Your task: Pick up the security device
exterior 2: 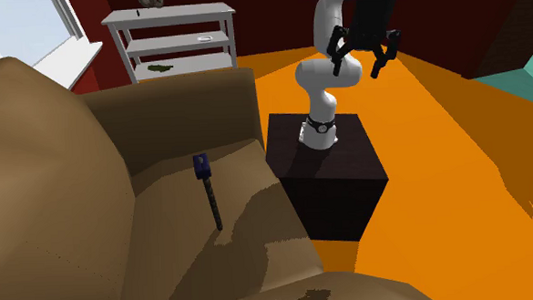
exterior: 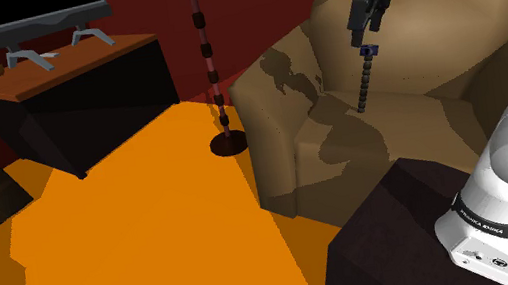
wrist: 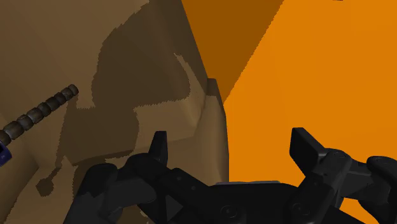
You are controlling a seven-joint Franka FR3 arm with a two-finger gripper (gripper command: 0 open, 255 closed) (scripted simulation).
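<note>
Gripper is wide open with nothing between its fingers, just hanging in the air and looking down at the edge of the big brown sofa, which sits right beside the dark box stand. Security device is a skinny black segmented stick with a blue cap on one end. It's resting on the sofa's seat cushion, well clear of the gripper.

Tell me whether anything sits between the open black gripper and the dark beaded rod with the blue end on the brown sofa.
Nothing visible does. The black two-finger gripper hangs open above the brown sofa. The dark segmented rod with a blue end rests uncovered on the cushions, off to one side of the fingers.
</note>
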